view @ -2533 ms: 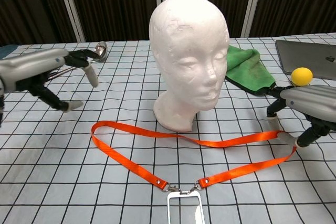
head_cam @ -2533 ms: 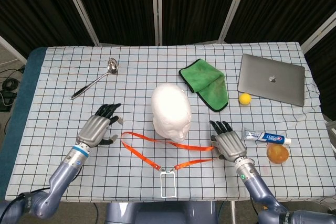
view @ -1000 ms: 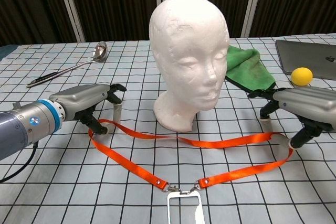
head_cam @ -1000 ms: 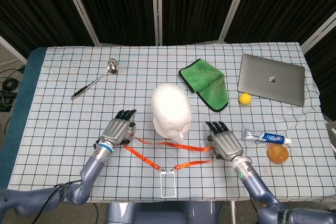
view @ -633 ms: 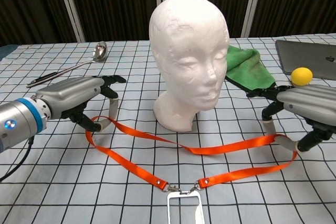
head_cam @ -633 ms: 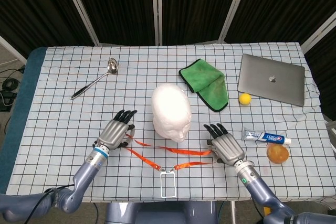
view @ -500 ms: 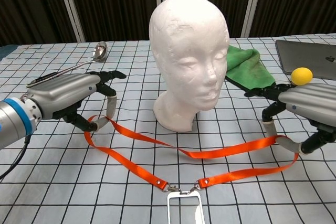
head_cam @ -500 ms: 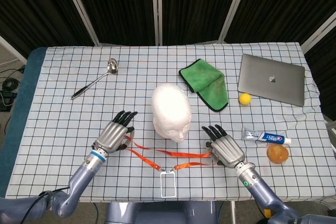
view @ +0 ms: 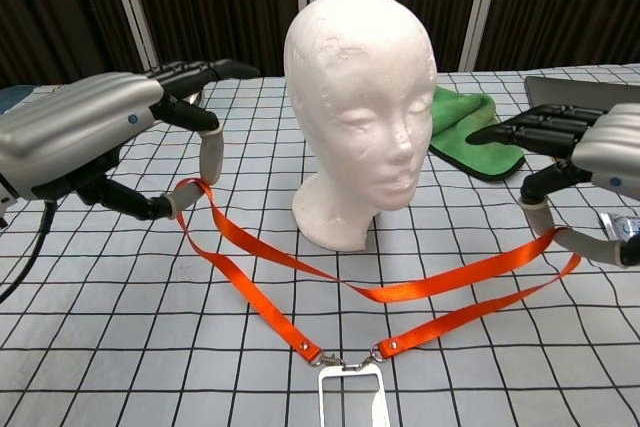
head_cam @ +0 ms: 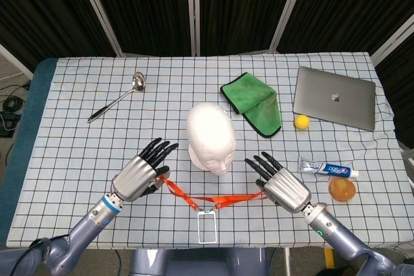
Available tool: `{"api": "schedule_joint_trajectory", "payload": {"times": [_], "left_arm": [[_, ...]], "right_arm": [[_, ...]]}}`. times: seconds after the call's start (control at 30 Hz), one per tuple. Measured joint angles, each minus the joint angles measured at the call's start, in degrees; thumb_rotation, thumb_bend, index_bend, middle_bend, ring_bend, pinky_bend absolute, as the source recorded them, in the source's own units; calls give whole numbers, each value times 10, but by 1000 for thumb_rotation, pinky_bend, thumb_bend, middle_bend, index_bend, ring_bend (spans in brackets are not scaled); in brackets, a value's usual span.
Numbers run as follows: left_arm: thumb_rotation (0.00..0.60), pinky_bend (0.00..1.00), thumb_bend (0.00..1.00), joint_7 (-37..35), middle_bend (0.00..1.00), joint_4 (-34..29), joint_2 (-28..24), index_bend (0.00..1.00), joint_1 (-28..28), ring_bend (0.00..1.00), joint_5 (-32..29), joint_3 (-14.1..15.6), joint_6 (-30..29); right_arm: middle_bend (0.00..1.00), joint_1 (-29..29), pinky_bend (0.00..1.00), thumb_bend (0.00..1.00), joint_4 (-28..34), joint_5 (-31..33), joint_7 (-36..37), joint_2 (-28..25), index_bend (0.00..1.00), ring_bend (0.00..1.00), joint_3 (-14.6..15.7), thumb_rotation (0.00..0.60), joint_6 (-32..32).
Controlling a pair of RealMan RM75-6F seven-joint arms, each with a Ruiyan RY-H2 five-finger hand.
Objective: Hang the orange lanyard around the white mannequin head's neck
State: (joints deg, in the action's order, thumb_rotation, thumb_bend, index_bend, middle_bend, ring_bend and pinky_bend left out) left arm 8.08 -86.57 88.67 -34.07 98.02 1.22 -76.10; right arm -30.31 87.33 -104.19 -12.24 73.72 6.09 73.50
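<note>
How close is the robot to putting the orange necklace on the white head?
Partway. Done: both ends of the orange lanyard are picked up, one by the left robot hand, one by the right robot hand. In hand: the strap hangs stretched between them, with its badge holder low by the table. Left: the loop is in front of the white mannequin head, not yet over it or around its neck.

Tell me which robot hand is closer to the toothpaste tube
Right. The right robot hand holds the orange lanyard just left of the toothpaste tube; the left robot hand is across the table, beyond the mannequin head.
</note>
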Motion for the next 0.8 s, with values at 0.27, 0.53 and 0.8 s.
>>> {"api": "schedule_joint_trajectory", "payload": {"times": [0.27,0.53,0.8], "left_arm": [[600,0,478,-21,0,-53,-23,777,-2,0,-26,-31,-3],[600,0,480,3,0,-142,-60,787,-7,0,-103,-76,27],[600,0,480,43,0,-216,-84,790,-21,0,-221,-137,58]], "right_arm": [[46,3,0,418,-1,-45,41,-17,698,0,-22,600,92],[52,-3,0,419,80,1,65,-38,702,0,-72,600,97],[54,-12,0,419,178,122,81,-57,702,0,-139,600,73]]}}
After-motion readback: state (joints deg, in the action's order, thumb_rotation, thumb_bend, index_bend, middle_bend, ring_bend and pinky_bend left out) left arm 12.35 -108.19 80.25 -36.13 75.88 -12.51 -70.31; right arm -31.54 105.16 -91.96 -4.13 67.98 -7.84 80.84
